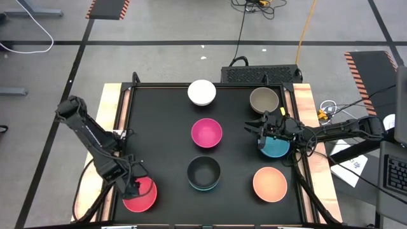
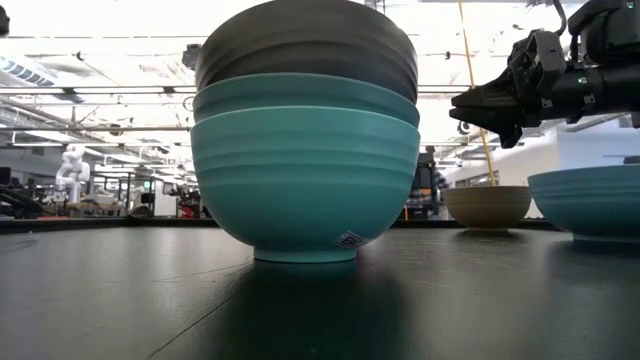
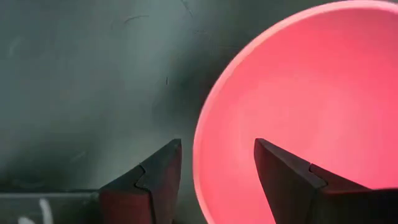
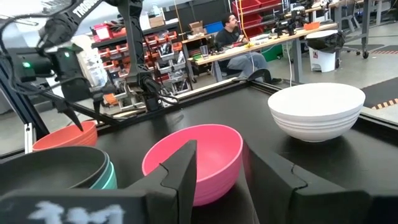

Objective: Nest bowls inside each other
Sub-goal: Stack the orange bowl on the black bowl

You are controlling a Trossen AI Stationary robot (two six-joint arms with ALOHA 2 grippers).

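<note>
Left gripper is down over the red bowl, well left of the black-topped stack, fingers apart astride its rim. Right gripper hovers open, empty, by the turquoise bowl, right of that stack. Magenta bowl sits just behind the stack.

bowls spread on table, some nested

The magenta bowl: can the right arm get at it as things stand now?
Probably yes. The right gripper hangs open over the blue bowl, and only bare table lies between it and the magenta bowl.
</note>
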